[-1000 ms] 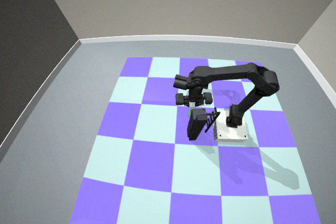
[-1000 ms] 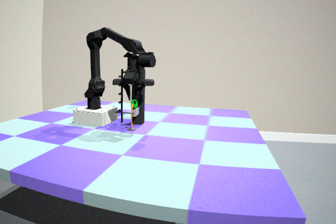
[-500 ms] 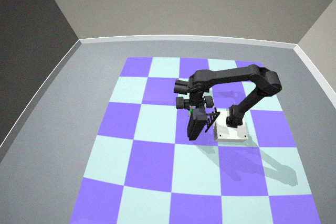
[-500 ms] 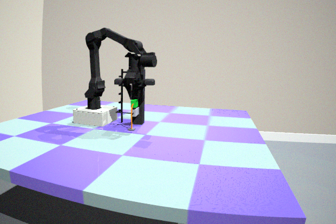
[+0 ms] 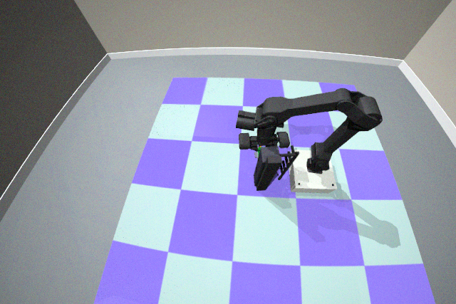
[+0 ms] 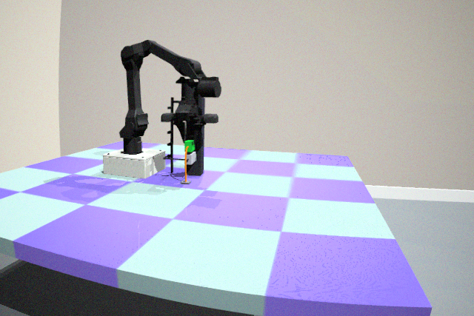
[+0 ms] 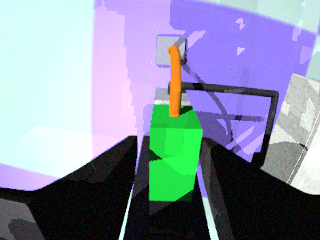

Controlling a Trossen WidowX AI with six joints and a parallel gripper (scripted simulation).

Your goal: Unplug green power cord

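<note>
Beside the tall black upright power strip (image 6: 198,140), I am straddling the bright green block-shaped plug (image 7: 174,154) with my half-open black gripper (image 7: 172,176), gripping nothing yet, so closing and pulling it free probably come next.

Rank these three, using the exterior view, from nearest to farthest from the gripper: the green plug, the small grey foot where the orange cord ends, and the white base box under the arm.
1. Green plug, between the fingers of the gripper.
2. Grey foot, directly below on the table.
3. White base box, off to the left.
</note>
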